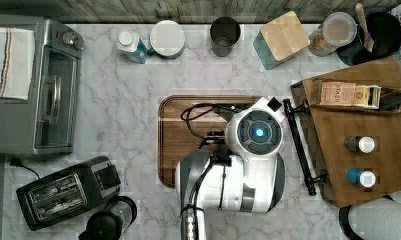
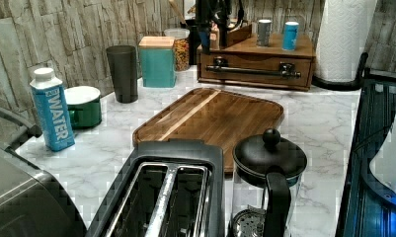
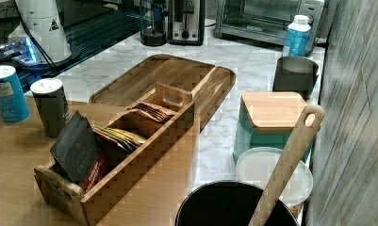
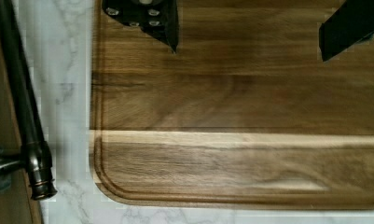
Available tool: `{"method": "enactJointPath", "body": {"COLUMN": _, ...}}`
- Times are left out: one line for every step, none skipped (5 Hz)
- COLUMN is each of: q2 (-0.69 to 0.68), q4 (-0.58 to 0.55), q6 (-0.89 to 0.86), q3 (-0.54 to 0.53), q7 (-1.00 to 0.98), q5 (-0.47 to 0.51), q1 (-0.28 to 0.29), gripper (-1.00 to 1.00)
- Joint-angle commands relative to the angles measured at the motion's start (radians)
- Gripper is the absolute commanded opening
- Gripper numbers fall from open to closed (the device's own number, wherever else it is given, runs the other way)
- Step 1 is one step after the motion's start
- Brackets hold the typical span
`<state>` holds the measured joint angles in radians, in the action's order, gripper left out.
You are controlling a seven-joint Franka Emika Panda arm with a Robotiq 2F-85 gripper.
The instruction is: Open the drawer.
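Wrist view: jaws (image 4: 247,35) spread wide above the cutting board (image 4: 240,116), drawer (image 2: 257,61) handle (image 4: 21,102) alongside.

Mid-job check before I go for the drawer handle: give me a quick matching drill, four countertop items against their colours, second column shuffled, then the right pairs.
Items:
1. drawer handle
2. water carton
3. cutting board
4. lidded canister

Colours:
A. teal with a pale wooden lid
B. brown wood with a lighter stripe
C. black
D. blue with a white cap

Pairs: 1-C, 2-D, 3-B, 4-A
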<state>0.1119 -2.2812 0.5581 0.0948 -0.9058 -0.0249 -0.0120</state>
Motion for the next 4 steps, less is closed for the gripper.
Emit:
{"method": "enactJointPath", "body": {"q2": -0.003, "q4": -0.095, "q6": 0.25, "q3": 0.118, "q7": -0.201, "q5": -0.16, "q1": -0.082, "gripper": 1.0}}
{"method": "enactJointPath", "body": {"q2": -0.025, "q4": -0.13, "q6": 0.346, "q3": 0.137, "q7": -0.268, "q5": -0.16, "q1": -0.108, "gripper": 1.0}}
{"method": "enactJointPath", "body": {"q2": -0.048, "q4": -0.147, "q6": 0.415, "q3": 0.161, "q7": -0.342, "q5": -0.149, "q1": -0.13, "gripper": 1.0}}
{"method": "enactJointPath", "body": {"q2": -0.083, "q4": -0.176, "q6": 0.54, "q3": 0.217, "q7": -0.457, "q5": -0.084, "q1": -0.125, "gripper": 1.0}}
